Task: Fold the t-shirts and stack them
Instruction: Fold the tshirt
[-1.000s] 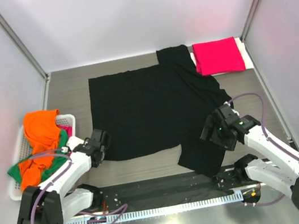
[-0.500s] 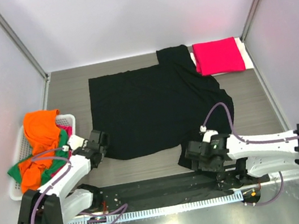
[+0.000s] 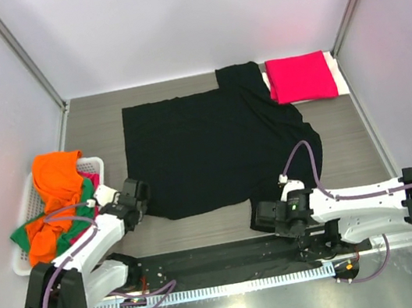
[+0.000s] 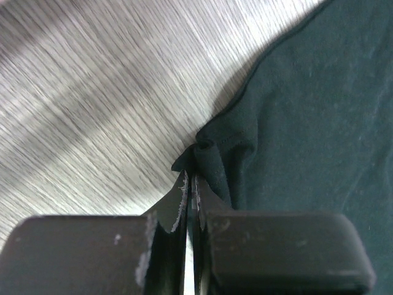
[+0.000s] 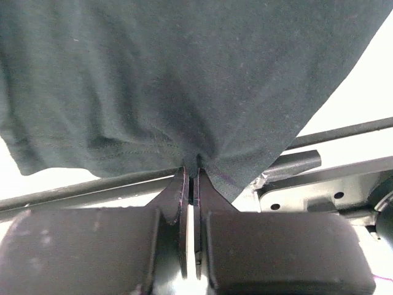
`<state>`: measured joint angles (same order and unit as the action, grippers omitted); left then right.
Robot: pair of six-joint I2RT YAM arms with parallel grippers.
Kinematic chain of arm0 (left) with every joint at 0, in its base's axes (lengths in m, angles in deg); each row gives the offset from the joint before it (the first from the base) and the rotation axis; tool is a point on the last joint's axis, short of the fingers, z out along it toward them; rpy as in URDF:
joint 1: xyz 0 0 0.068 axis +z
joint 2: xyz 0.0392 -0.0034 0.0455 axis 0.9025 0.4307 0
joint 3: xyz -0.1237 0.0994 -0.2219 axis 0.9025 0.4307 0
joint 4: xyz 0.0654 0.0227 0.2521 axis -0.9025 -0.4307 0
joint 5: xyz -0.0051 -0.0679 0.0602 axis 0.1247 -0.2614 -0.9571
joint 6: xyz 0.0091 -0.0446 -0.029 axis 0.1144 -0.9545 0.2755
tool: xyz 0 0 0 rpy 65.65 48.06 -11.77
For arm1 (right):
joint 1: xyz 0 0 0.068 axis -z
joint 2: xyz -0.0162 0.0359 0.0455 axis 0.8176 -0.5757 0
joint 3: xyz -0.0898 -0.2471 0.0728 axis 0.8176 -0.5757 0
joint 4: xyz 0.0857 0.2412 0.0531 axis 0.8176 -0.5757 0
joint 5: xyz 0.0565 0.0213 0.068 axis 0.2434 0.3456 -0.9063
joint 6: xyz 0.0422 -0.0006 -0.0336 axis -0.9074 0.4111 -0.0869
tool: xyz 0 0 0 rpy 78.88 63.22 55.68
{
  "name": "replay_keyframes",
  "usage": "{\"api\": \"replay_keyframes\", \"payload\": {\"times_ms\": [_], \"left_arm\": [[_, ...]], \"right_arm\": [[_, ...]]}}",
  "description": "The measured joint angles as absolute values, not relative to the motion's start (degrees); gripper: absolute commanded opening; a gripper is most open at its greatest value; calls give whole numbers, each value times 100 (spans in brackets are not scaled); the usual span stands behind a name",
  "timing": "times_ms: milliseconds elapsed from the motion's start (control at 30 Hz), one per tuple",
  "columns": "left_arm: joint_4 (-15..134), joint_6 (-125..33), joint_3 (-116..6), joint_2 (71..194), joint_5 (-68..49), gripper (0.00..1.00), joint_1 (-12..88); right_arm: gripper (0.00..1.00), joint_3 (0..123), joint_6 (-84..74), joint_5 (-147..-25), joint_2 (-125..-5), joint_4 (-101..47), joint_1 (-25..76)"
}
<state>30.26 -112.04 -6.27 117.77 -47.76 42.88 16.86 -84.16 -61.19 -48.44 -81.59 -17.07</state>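
Pinches black t-shirt [image 3: 205, 146] corner in closed left gripper [image 4: 191, 184]; clamps near hem in closed right gripper [image 5: 190, 178]; may lose either thin bite under uneven pull, bunching the cloth.

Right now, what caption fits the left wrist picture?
Left end effector pinches the black t-shirt at its edge.

Spread t-shirt [image 3: 212, 145] is laid across centre of table [image 3: 347, 146]. Folded t-shirt [image 3: 301, 77] is set at upper right, just beside it. Basket [image 3: 20, 262] is placed at left edge, with crumpled t-shirts [image 3: 57, 187] heaped in it. Left gripper [image 3: 141, 203] is clamped on lower-left hem corner, right gripper [image 3: 268, 215] on lower-right edge.
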Motion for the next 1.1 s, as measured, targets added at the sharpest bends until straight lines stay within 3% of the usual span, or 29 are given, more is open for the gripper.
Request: {"api": "replay_keyframes", "payload": {"times_ms": [200, 367, 500, 800, 1100], "left_arm": [[2554, -10900, -666, 11326, -4242, 0, 4288], [1876, -10666, -1055, 10668, -3934, 0, 4288], [1376, -10393, -1790, 10681, -3888, 0, 4288], [807, -9551, -3359, 11860, -4186, 0, 4341], [814, -8745, -4209, 13311, -4061, 0, 5239]], "right_arm": [[1, 2197, -8410, -5806, -4581, -8662, -1705], [1, 3771, -8112, -5218, -4699, -9269, -1497], [1, 4684, -7389, -4814, -5093, -9304, -717], [1, 6035, -4967, -4462, -6151, -9000, 1191], [1, 7447, -3186, -4508, -7486, -8423, 2293]]}}
